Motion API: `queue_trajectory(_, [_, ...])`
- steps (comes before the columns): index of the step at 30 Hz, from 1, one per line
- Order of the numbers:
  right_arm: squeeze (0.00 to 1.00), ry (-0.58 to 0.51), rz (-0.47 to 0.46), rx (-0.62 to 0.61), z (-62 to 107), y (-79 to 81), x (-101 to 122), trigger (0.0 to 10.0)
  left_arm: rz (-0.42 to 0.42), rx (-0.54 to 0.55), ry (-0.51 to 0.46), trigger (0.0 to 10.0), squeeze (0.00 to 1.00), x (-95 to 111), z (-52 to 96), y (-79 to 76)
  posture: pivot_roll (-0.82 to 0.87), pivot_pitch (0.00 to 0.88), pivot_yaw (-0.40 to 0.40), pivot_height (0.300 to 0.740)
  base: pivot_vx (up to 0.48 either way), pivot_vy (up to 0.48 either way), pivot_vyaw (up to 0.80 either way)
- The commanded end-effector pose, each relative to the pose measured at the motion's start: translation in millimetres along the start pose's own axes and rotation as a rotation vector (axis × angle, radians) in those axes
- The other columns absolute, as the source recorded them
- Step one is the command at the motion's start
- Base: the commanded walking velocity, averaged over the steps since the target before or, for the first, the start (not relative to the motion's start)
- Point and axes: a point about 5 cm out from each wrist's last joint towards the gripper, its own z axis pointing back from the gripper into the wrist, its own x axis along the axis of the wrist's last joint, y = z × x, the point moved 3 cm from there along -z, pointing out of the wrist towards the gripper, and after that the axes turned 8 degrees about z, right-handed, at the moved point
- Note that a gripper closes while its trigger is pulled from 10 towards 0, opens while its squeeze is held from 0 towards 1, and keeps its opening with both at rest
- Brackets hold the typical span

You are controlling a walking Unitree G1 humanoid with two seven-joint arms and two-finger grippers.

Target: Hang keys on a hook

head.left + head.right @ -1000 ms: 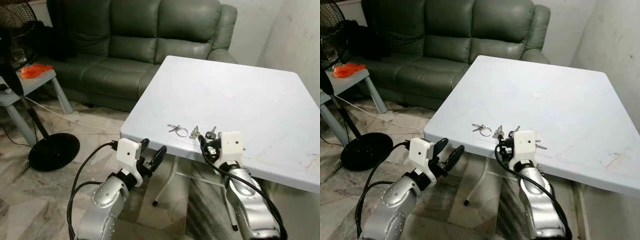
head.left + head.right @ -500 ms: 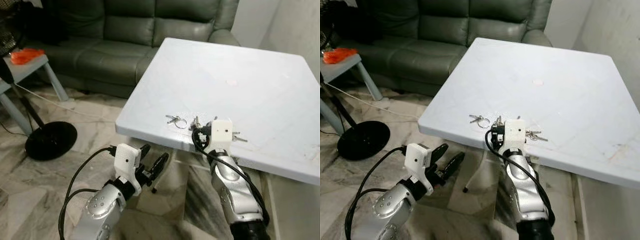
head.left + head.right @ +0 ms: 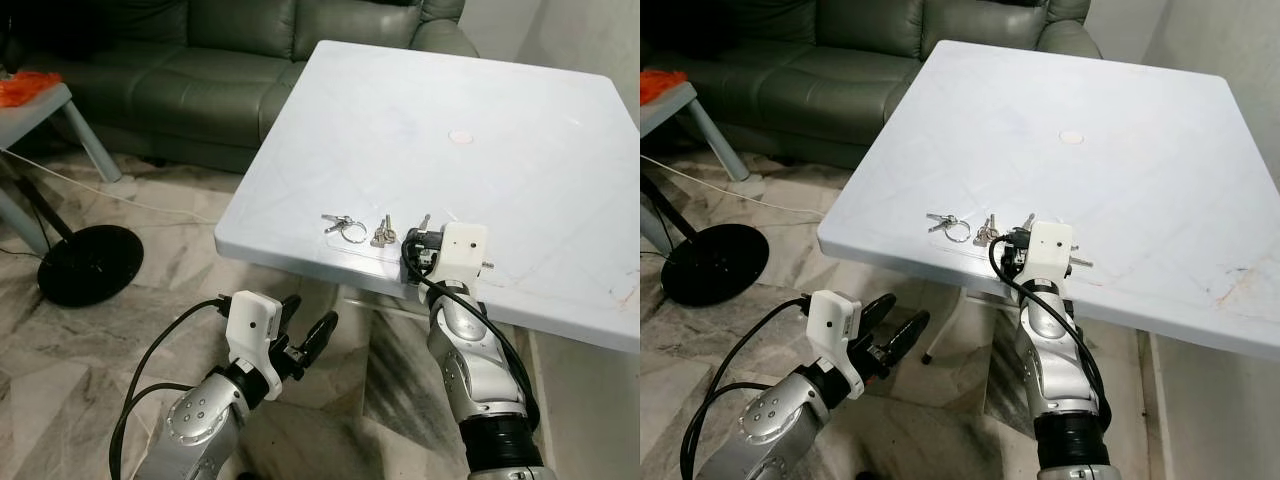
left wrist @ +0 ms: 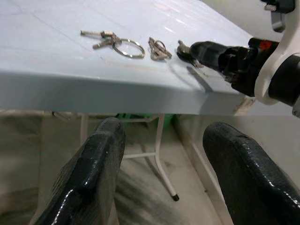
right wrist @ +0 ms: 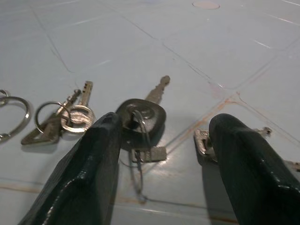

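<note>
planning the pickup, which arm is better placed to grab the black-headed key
Right. The right gripper is open over the white table, straddling the black-headed key; the left gripper hangs below the table edge.

Right gripper [image 5: 159,154] fingertips cut off by the wrist picture's lower edge, a key [image 5: 204,142] partly hidden behind one finger [image 5: 253,164], sofa [image 3: 200,60] cropped at the top of the head picture, table [image 3: 600,330] running off right.

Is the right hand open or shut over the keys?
Open. The right hand has its two fingers spread apart, with the black-headed key lying flat on the table between them, not gripped.
</note>
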Motion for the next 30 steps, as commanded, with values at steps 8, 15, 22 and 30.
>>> queue_trajectory(8, [0.0,0.008,0.044,0.035,1.6,-7.3,-8.3,3.5,0.007,0.022,0.003,10.0,0.0,0.5,4.5,0.4,0.1,0.25,-0.038,0.74,0.0,0.0,0.0])
queue_trajectory(15, [0.0,-0.011,0.059,0.071,4.2,-1.7,-5.4,0.0,0.012,0.026,0.006,10.0,0.0,0.4,3.9,0.2,0.1,0.253,-0.039,0.74,0.0,0.0,0.0])
queue_trajectory(22, [0.0,-0.008,0.056,0.082,5.7,1.8,-6.7,0.0,0.016,0.029,0.007,10.0,0.0,-0.4,3.6,-0.2,0.1,0.253,-0.04,0.74,0.0,0.0,0.0])
queue_trajectory(30, [0.0,-0.016,0.049,0.078,4.0,0.0,-4.8,0.0,0.019,0.032,0.007,10.0,0.0,-0.7,2.8,0.4,0.1,0.247,-0.042,0.74,0.0,0.0,0.0])
